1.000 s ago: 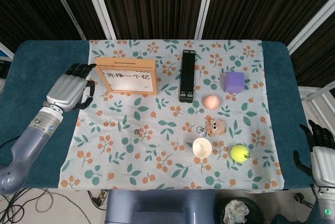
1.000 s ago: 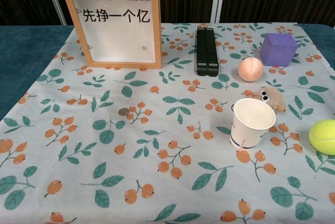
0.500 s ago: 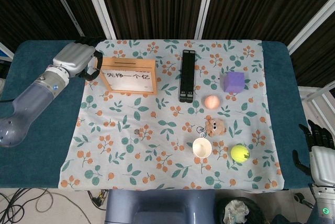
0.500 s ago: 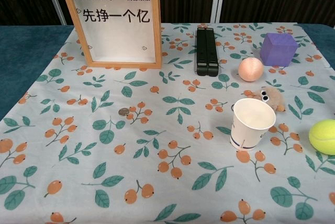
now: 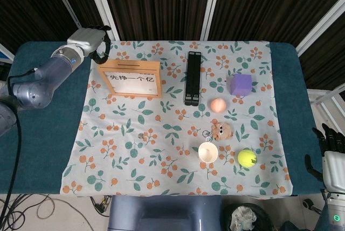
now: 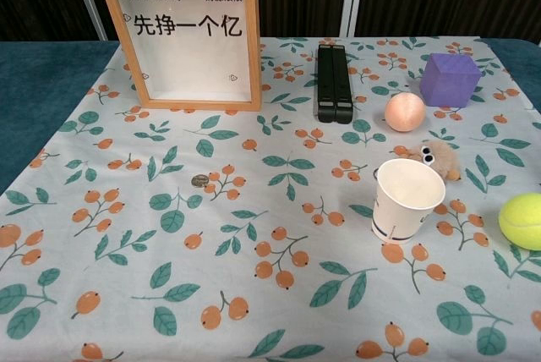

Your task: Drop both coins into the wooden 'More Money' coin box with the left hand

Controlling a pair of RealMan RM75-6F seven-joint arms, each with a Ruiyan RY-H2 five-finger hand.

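Right now, left hand [image 5: 90, 43]: up above the back left corner of the box, fingers curled downward; whether anything is pinched in them, I cannot tell.
Right hand [image 5: 331, 158]: raised at the table's right edge, fingers apart, nothing in it.
Box [image 6: 188, 36]: standing upright at the back left of the cloth, "More Money" printed on its front.
Coin [image 6: 199, 181]: one lying flat on the cloth, well in front of the box; a second coin I cannot make out.
Cup [image 6: 406, 200]: upright, just in front of the plush toy [image 6: 432, 156].
Ball [image 6: 521, 220]: right of the cup.
Peach [image 6: 405, 112]: between the black stand [image 6: 334, 83] and the purple cube [image 6: 449, 79].
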